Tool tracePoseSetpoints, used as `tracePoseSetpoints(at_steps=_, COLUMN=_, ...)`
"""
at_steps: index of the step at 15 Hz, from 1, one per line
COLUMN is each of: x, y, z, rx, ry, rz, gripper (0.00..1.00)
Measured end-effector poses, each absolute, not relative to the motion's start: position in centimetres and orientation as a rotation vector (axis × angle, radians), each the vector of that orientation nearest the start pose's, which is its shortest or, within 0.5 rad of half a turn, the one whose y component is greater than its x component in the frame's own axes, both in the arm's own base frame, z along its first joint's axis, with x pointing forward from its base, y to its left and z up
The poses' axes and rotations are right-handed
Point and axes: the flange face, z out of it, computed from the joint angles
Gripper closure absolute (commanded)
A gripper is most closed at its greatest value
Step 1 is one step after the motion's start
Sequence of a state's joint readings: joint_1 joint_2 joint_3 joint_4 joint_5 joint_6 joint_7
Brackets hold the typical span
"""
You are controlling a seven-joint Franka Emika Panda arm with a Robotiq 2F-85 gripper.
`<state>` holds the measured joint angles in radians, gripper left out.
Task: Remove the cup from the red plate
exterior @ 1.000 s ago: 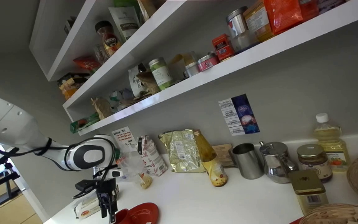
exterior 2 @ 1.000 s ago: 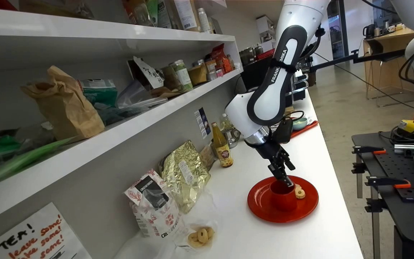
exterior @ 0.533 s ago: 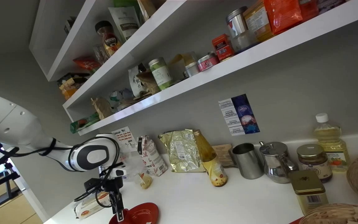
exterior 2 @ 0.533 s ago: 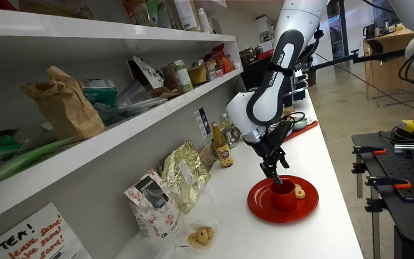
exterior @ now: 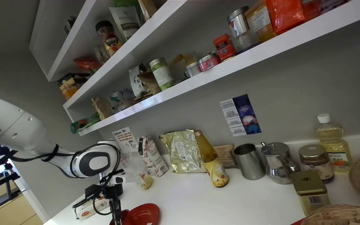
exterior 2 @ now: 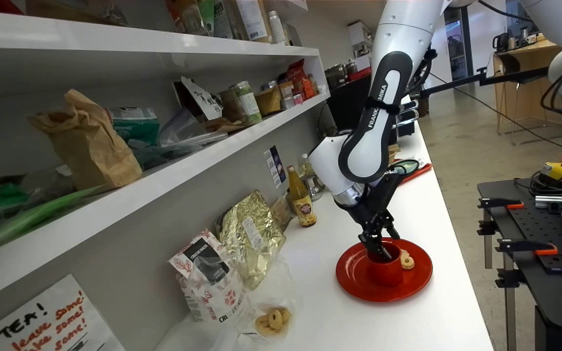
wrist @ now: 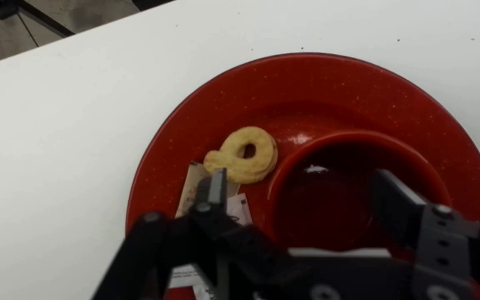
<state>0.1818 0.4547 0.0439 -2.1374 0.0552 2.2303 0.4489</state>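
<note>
The small red cup (exterior 2: pixel 385 274) stands upright on the flat red plate (exterior 2: pixel 351 278), beside a ring-shaped cookie. Cup (exterior: pixel 125 216) and plate (exterior: pixel 148 213) are partly cut off in an exterior view. In the wrist view the cup (wrist: pixel 358 136) is a wide dark opening on the plate (wrist: pixel 306 77). My gripper (wrist: pixel 301 171) is open and points down at the cup, with the cup's rim between its pads. In the wrist view its right finger (wrist: pixel 394 200) lies over the cup's opening, its left finger (wrist: pixel 218 187) over packets outside the rim. In an exterior view a fingertip (exterior 2: pixel 386 254) is inside the cup's mouth.
Ring cookies (wrist: pixel 248 156) and paper packets (wrist: pixel 240 208) lie on the plate beside the cup. A gold foil bag (exterior 2: pixel 251 239), a yellow bottle (exterior 2: pixel 302 197) and a bag of rings (exterior 2: pixel 273 321) stand along the wall. A shelf (exterior 2: pixel 242 134) overhangs the table.
My gripper first shifted toward the wall side of the cup, then came down, so a fingertip is now lower in the cup's mouth. Cup and plate have not moved.
</note>
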Motion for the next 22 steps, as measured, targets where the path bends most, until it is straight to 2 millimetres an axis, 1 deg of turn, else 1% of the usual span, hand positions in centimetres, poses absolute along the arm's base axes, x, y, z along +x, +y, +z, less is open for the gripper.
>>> tracePoseSetpoints(at_steps=1, x=51.4, y=12.3, z=16.4, rx=-3.129, ry=0.414, rz=0.579, gripper=0.58)
tracePoseSetpoints(at_steps=3, x=51.4, y=12.5, z=16.2, rx=-3.130, ry=0.408, rz=0.582, gripper=0.71)
tracePoseSetpoints(at_steps=6, x=51.4, y=12.6, z=16.2, rx=-3.131, ry=0.404, rz=0.579, gripper=0.95)
tracePoseSetpoints(at_steps=7, x=51.5, y=12.6, z=16.3, rx=-3.131, ry=0.404, rz=0.577, gripper=0.99)
tracePoseSetpoints(at_steps=9, x=51.7, y=12.7, z=16.4, rx=-3.131, ry=0.404, rz=0.570, gripper=1.00)
tracePoseSetpoints(at_steps=10, x=51.8, y=12.7, z=16.6, rx=-3.131, ry=0.405, rz=0.563, gripper=0.98)
tracePoseSetpoints(at_steps=12, x=52.2, y=12.7, z=17.0, rx=-3.130, ry=0.406, rz=0.547, gripper=0.98)
tracePoseSetpoints(at_steps=15, x=52.7, y=12.2, z=18.1, rx=-3.128, ry=0.421, rz=0.504, gripper=0.98)
tracePoseSetpoints(at_steps=17, x=53.4, y=11.4, z=19.7, rx=-3.128, ry=0.441, rz=0.452, gripper=0.98)
tracePoseSetpoints(at_steps=19, x=54.2, y=10.6, z=21.8, rx=-3.136, ry=0.448, rz=0.384, gripper=0.98)
tracePoseSetpoints(at_steps=22, x=55.4, y=10.7, z=25.2, rx=-3.157, ry=0.410, rz=0.270, gripper=0.98)
